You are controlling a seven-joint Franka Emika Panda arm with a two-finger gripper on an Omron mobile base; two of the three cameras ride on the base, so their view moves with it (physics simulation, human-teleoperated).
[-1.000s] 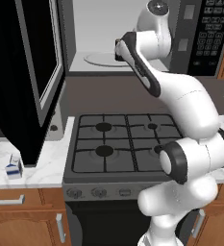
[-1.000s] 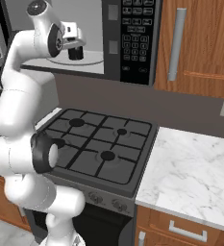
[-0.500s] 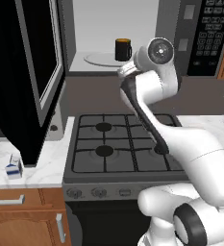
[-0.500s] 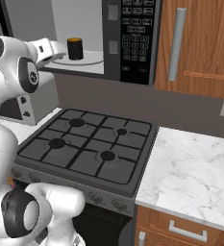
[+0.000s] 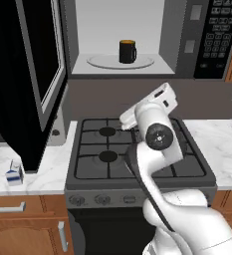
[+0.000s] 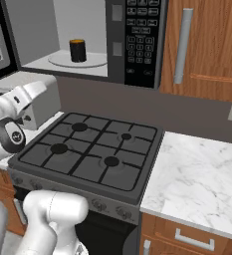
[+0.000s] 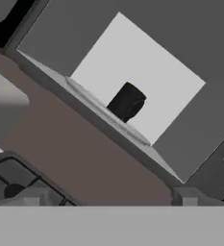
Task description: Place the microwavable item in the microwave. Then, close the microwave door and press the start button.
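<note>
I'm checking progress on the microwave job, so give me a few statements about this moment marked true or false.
1. The black cup stands on the turntable inside the microwave. True.
2. The microwave door is shut. False: it hangs wide open at the left.
3. The cup lies tipped on its side. False: it stands upright.
4. A milk carton sits on the counter left of the stove. True.
5. The cup sits on a stove burner. False: it is inside the microwave.
</note>
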